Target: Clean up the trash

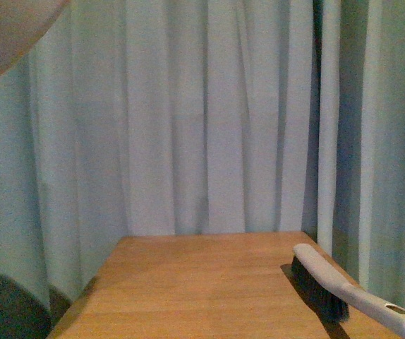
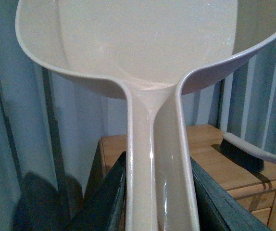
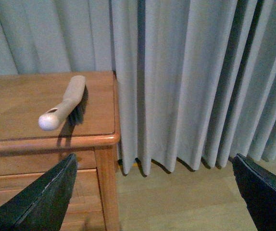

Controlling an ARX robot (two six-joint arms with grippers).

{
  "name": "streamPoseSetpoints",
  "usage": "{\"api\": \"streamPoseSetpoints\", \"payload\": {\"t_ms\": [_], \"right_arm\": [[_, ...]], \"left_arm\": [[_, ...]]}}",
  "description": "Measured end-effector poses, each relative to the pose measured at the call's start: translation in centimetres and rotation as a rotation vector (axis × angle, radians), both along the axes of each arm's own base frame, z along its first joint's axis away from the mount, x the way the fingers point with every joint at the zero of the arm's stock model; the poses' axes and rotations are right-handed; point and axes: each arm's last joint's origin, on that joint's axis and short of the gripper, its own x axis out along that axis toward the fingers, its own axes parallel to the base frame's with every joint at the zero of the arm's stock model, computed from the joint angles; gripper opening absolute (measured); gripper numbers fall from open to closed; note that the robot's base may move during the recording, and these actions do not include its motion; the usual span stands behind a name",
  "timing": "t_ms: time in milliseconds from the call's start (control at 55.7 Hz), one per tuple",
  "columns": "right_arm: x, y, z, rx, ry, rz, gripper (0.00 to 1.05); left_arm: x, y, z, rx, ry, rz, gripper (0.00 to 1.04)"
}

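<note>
No trash wad shows in any view, so I can't place it. Probably dumped already or not yet found.

- **Left gripper** (image 2: 159, 195): clamped on the dustpan (image 2: 143, 53) handle, and no wad in the part of the pan that shows.
- **Right gripper** (image 3: 155, 192): spread wide, holding nothing.
- **Brush** (image 1: 329, 282): lies unheld at 4 o'clock on the table (image 1: 188, 289).

Only the right wrist view shows the floor (image 3: 186, 202). Only the left wrist view shows inside the pan.

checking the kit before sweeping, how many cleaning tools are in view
2. A pinkish-white plastic dustpan is held by its handle in the left hand; a pale-handled, dark-bristled sweeping brush lies near the right edge of the wooden table. Others may be hidden.
</note>
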Motion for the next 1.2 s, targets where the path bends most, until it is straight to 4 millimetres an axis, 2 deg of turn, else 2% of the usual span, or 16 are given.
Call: {"api": "streamPoseSetpoints", "payload": {"t_ms": [108,215,341,467,610,682,843,951,1077,1202], "right_arm": [[0.5,0.2,-0.4,-0.056,0.132,-0.209,0.97],[1.2,0.6,0.0,-0.075,0.220,-0.216,0.97],[2.8,1.5,2.4,-0.070,0.250,-0.136,0.97],[5.4,2.2,5.5,-0.052,0.278,-0.064,0.97],[9.4,3.0,8.8,-0.021,0.351,-0.005,0.97],[11.6,3.3,9.8,-0.002,0.393,0.003,0.97],[15.7,4.4,9.7,0.032,0.523,0.025,0.97],[18.3,6.0,9.1,0.061,0.594,0.056,0.97],[20.0,8.2,8.8,0.092,0.619,0.095,0.97],[20.8,9.3,8.8,0.112,0.636,0.112,0.97]], "left_arm": [[0.0,0.0,0.0,-0.002,0.000,0.000,0.29],[0.0,0.0,0.0,-0.003,0.001,-0.002,0.29],[0.0,0.0,0.0,-0.003,0.000,-0.002,0.29],[0.0,0.0,0.0,-0.003,0.000,-0.002,0.29],[0.0,0.0,0.0,-0.003,0.000,-0.002,0.29],[0.0,0.0,0.0,-0.004,0.000,-0.002,0.29],[0.0,0.0,0.0,-0.003,0.000,-0.002,0.29],[0.0,0.0,0.0,-0.004,0.000,-0.002,0.29],[0.0,0.0,0.0,-0.004,0.000,-0.002,0.29],[0.0,0.0,0.0,-0.004,0.000,-0.002,0.29]]}}
